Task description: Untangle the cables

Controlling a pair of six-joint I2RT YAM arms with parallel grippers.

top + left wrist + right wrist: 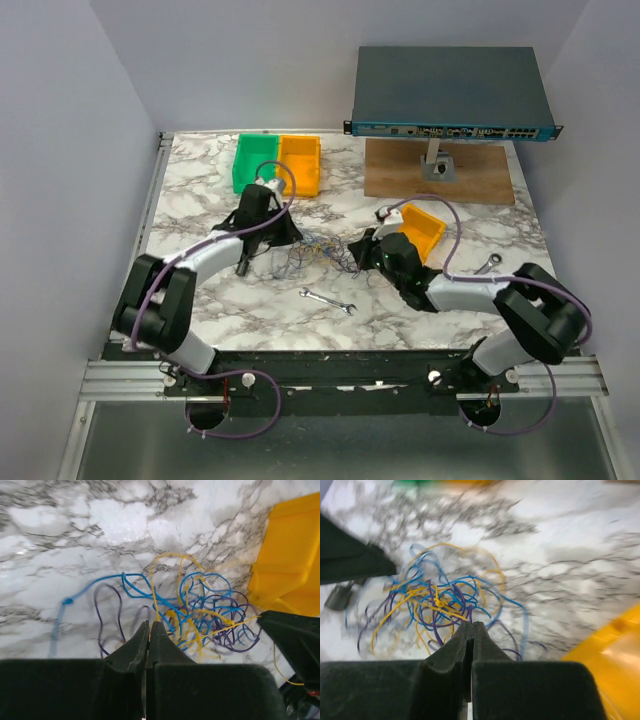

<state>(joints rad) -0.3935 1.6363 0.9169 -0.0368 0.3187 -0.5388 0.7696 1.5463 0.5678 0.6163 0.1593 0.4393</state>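
Note:
The cables (pixel 320 255) lie as one loose tangle of thin blue, yellow and dark purple wires on the marble table between my two grippers. My left gripper (pixel 293 240) is at the tangle's left edge. In the left wrist view its jaws (pixel 151 625) are shut, and a yellow cable (pixel 156 602) runs straight down into the tips. My right gripper (pixel 358 252) is at the tangle's right edge. In the right wrist view its jaws (pixel 472 625) are shut too, with a purple cable (pixel 469 611) entering between the tips. The rest of the tangle (pixel 435 600) stays on the table.
A yellow bin (pixel 421 230) stands just behind the right gripper. A green bin (pixel 258 163) and an orange bin (pixel 300 165) sit at the back left. One wrench (pixel 327 300) lies in front of the tangle, another (pixel 488 264) to the right. A network switch (pixel 450 95) stands over a wooden board (pixel 400 175).

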